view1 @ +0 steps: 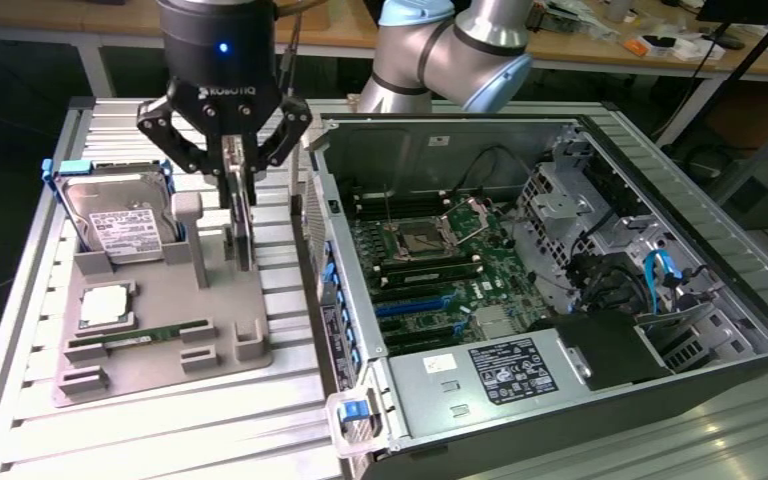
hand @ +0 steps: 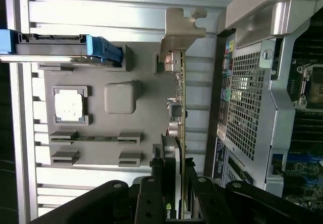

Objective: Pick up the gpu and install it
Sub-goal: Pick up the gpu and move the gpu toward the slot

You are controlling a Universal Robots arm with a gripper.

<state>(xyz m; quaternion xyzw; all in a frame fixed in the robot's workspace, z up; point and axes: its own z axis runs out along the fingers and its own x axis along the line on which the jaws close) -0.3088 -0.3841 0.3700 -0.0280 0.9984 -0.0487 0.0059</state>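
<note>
Now the hand (view1: 237,172) is clenched on the gpu (view1: 240,228) by its top edge. The card hangs straight below the hand, on edge, over the grey holder (view1: 157,372) on the counter (view1: 277,420). Its face lies parallel to the open PC case (view1: 451,150) wall, with the case just to the exterior view's right.

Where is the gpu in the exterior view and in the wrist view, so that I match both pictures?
Exterior view: the gpu stands edge-on over the grey tray, in the gripper, at the exterior view's left of the computer case.
Wrist view: the gpu is a thin edge between tray and case, from its silver bracket to the gripper.
Shared landmark: the square silver chip on the tray.
</note>
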